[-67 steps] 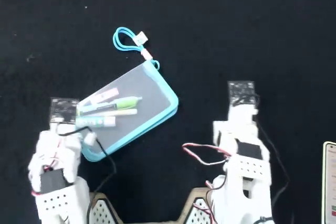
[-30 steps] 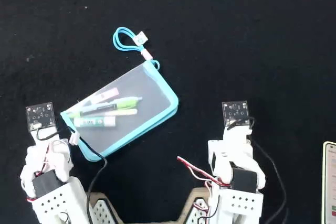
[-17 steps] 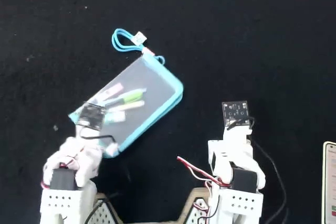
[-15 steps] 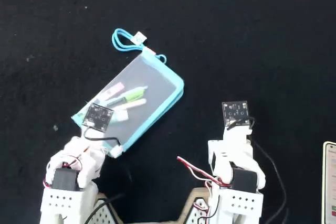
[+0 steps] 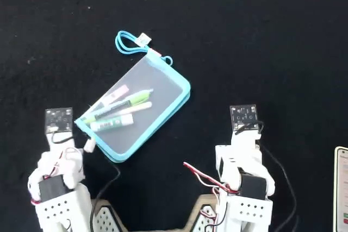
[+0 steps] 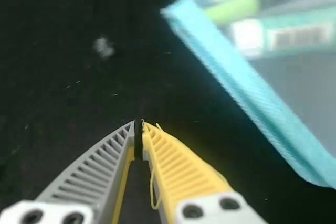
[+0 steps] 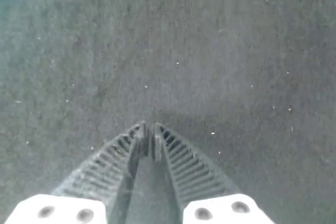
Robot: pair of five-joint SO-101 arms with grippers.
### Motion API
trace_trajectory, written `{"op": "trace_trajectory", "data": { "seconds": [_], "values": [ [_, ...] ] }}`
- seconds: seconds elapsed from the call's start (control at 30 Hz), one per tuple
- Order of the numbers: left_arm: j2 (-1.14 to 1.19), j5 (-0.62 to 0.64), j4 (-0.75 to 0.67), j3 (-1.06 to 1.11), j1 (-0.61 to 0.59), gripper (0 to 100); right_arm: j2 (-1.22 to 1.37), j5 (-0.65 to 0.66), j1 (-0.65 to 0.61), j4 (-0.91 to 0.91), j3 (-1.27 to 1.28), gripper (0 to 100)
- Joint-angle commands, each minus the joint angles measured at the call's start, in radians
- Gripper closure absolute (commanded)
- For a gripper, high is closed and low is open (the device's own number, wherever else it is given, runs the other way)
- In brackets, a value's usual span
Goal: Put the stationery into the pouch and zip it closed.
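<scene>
The pouch (image 5: 142, 113) lies slantwise on the black cloth, clear-faced with a cyan border and a cyan cord loop (image 5: 126, 42) at its far corner. Through the clear face I see the stationery (image 5: 117, 111): pens, a green highlighter and a white labelled stick. My left arm (image 5: 58, 121) stands just off the pouch's near-left corner. In the left wrist view my left gripper (image 6: 139, 125) is shut on nothing over bare cloth, with the pouch's cyan edge (image 6: 247, 85) beside it. Well clear of the pouch, my right gripper (image 7: 148, 127) is shut and empty, on the right arm (image 5: 244, 119).
Black cloth (image 5: 261, 47) covers the whole table. A white card or device (image 5: 342, 188) shows at the right edge. A red and white cable (image 5: 204, 173) loops beside the right arm's base.
My left arm swung over the pouch's near end, then drew back to the left off it. The pouch turned slightly and shifted away. The right arm pulled back earlier, then held still.
</scene>
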Motion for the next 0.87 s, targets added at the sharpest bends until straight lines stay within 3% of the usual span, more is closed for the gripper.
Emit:
{"op": "trace_trajectory", "data": {
  "seconds": [0.0, 0.17, 0.37, 0.83],
  "values": [
    [-0.002, 0.009, 0.006, 0.022, -0.041, 96, -0.028, -0.006, -0.005, -0.005, -0.002, 98.7],
    [-0.002, 0.034, 0.006, 0.021, -0.033, 96, -0.028, -0.006, -0.005, -0.005, -0.002, 98.7],
    [-0.002, 0.255, 0.000, 0.021, 0.013, 96, -0.028, -0.006, -0.005, -0.005, -0.002, 98.7],
    [-0.002, 0.264, 0.005, 0.021, 0.044, 96, -0.028, -0.006, -0.005, -0.005, -0.002, 98.7]
  ]
}}
